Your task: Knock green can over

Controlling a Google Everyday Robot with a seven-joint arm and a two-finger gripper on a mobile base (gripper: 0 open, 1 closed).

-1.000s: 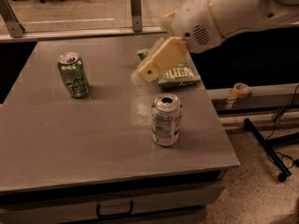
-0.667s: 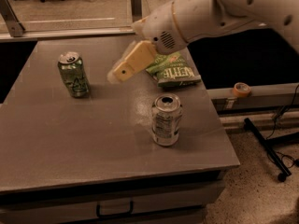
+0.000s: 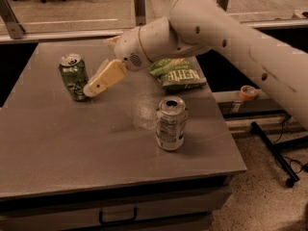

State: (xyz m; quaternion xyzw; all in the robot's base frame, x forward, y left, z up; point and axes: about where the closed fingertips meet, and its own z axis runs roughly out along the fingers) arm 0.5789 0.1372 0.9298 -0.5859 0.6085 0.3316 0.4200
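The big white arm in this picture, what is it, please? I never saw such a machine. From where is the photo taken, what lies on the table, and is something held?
The white arm belongs to a mobile robot; the cream-coloured piece at its end is the gripper, for grasping. One camera looks down on the table from the front; its mounting is not known. On the table a green can stands at the left and a silver can near the front; a green chip bag lies at the back. The gripper holds nothing that I can see. Its tip is low beside the green can's right side; whether it touches, I cannot tell.
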